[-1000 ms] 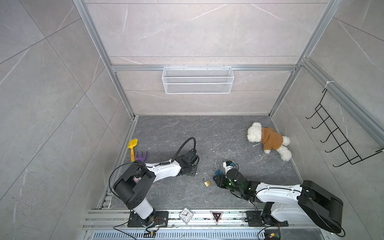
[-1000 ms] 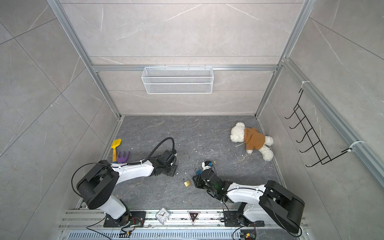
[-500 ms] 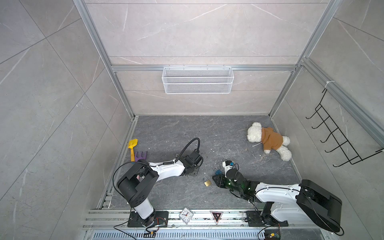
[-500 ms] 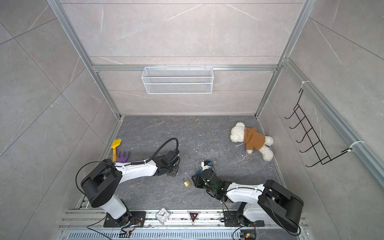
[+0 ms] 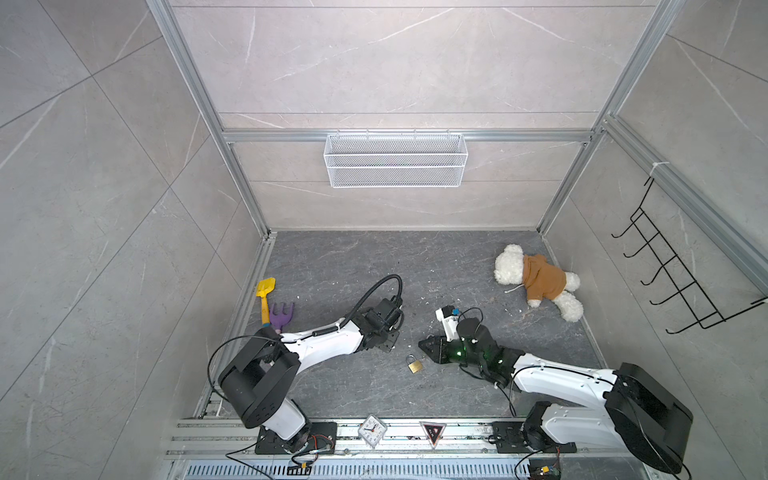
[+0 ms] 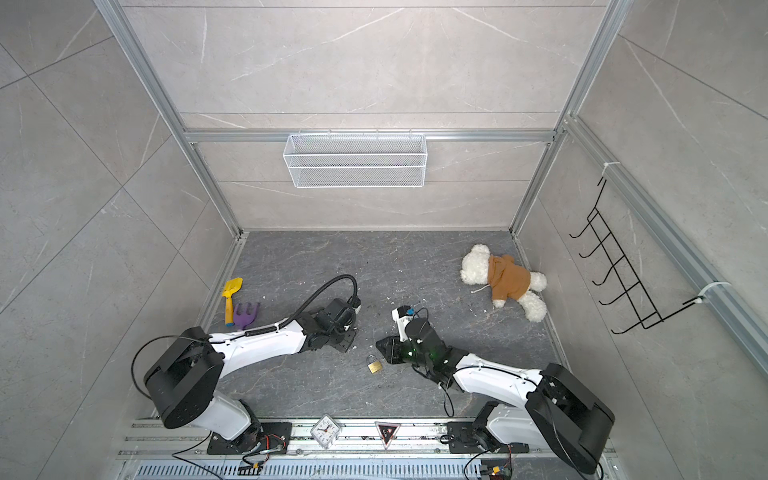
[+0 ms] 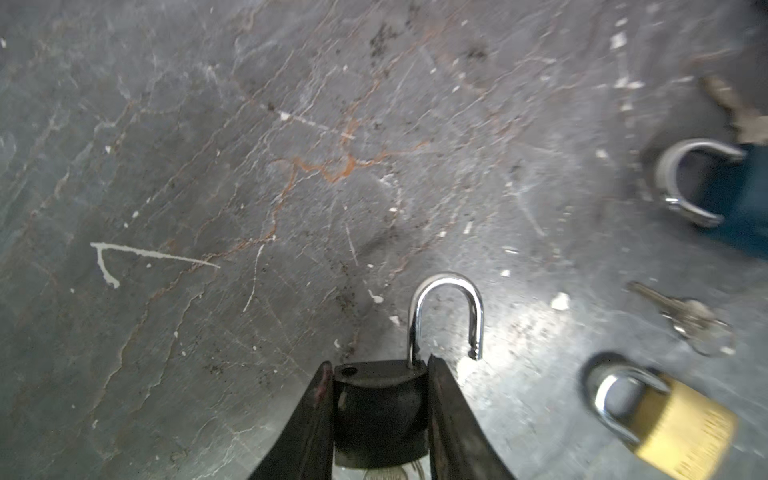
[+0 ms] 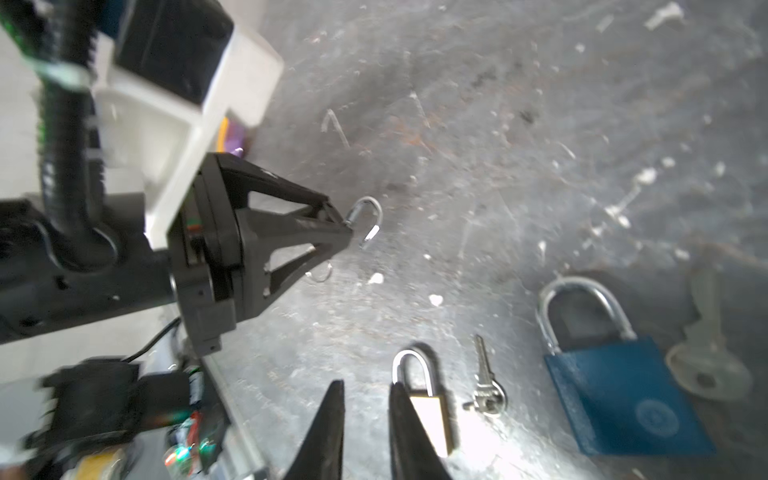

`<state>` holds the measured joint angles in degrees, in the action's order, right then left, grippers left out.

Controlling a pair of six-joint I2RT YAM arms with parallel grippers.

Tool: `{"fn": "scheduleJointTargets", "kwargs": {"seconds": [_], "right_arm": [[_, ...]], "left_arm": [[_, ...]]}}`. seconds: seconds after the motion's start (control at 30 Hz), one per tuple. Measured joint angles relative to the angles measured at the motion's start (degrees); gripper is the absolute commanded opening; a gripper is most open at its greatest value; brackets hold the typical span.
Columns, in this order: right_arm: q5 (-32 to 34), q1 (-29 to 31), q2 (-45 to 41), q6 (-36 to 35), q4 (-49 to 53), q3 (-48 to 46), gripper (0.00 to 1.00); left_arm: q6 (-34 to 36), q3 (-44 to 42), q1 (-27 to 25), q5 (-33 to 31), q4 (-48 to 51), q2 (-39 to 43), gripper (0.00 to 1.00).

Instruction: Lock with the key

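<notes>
My left gripper [image 7: 380,363] is shut on a black padlock [image 7: 380,411] whose silver shackle [image 7: 446,309] stands swung open. A silvery key bow [image 7: 384,473] shows just under the lock's body. In the right wrist view the left gripper [image 8: 347,235] hangs low over the floor with that shackle [image 8: 370,220] sticking out. My right gripper [image 8: 365,388] is open by a narrow gap with only floor between its fingers. It stands right beside a brass padlock [image 8: 430,411]. In both top views the brass padlock [image 5: 414,365] [image 6: 375,365] lies between the two grippers.
A small key [image 8: 484,382], a blue padlock [image 8: 615,395] and a larger key [image 8: 706,353] lie on the grey floor near the right gripper. A teddy bear [image 5: 536,280] lies at back right, toy shovel [image 5: 264,297] and purple rake [image 5: 282,313] at left.
The left arm has shifted a little toward the middle and its jaws have closed in. The right gripper's jaws have narrowed; that arm has shifted back and a little left, over the blue padlock.
</notes>
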<state>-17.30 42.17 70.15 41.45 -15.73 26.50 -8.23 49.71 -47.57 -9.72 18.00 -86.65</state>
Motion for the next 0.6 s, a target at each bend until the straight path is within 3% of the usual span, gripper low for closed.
{"fn": "scheduleJointTargets", "kwargs": {"seconds": [0.1, 0.3, 0.6], "right_arm": [[-6.7, -4.0, -2.4, -4.2, 6.1, 3.6, 0.30], [-15.4, -5.0, -6.5, -10.4, 16.0, 9.1, 0.39], [-13.2, -6.0, -5.6, -13.8, 25.1, 11.8, 0.39]], "left_arm": [[3.3, 0.5, -0.5, 4.1, 0.4, 3.9, 0.00], [7.9, 1.1, -2.0, 9.3, 1.2, 8.1, 0.00], [9.6, 1.1, -3.3, 10.5, 2.2, 9.6, 0.00]]}}
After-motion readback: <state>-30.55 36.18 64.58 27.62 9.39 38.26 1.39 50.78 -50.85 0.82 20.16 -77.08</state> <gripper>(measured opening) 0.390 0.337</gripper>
